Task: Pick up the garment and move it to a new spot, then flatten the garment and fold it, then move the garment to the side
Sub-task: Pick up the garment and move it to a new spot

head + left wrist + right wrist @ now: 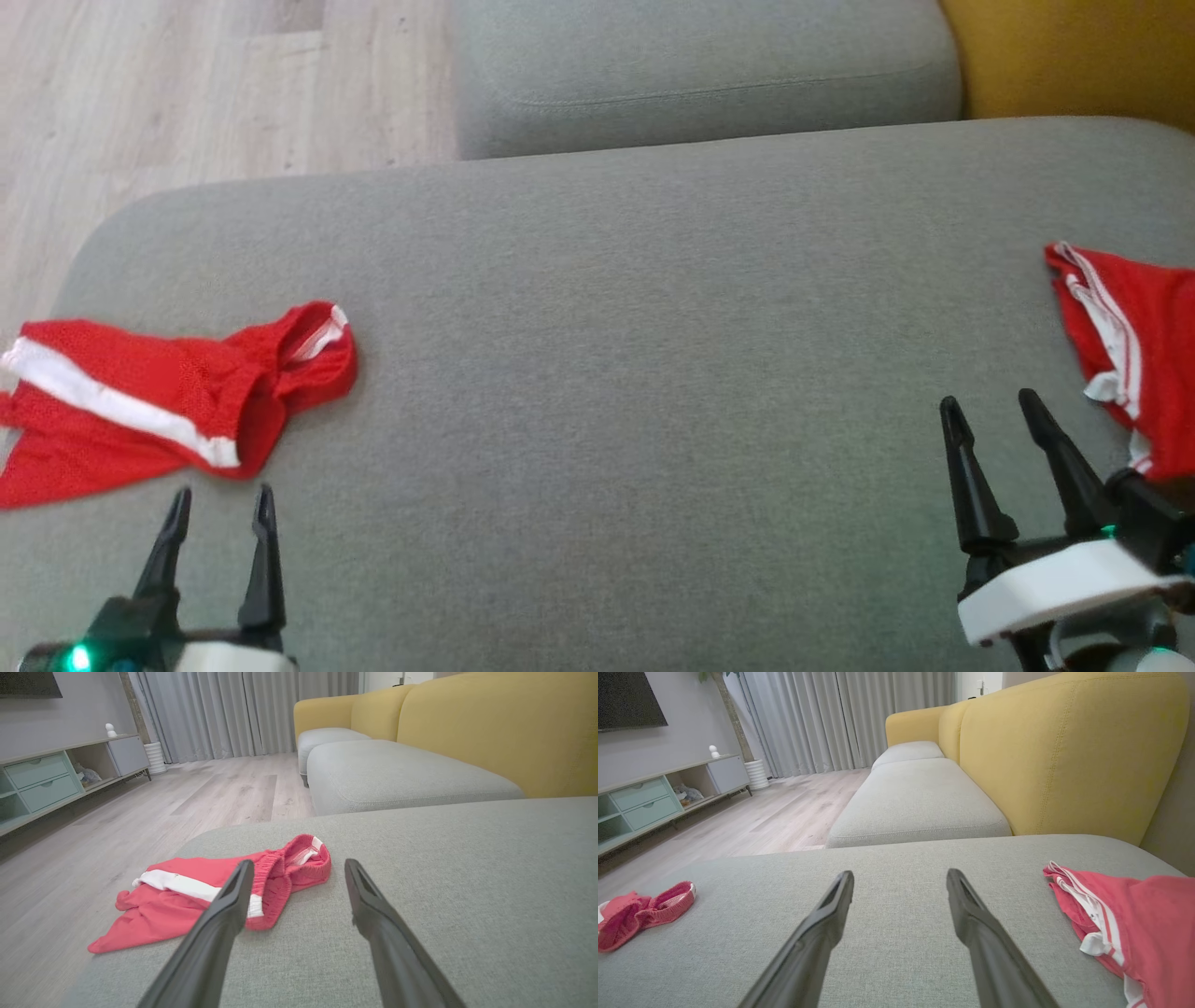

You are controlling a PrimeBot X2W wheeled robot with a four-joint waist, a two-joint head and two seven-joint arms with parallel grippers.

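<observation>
A wide grey sofa cushion [635, 373] spreads below both arms. A second grey cushion [700, 75] sits beyond it, a yellow backrest [1064, 756] rises on the right, and there is pale wood floor [187, 93] on the left. A crumpled red garment [140, 401] with a broad white stripe lies at the cushion's left edge, partly over it. It is just ahead and to the left of the left hand [222, 499], whose fingers stand apart and empty. A second red garment [1144, 327] with thin white stripes lies at the right edge, just right of the right hand [990, 401], which is also spread wide and holds nothing.
</observation>
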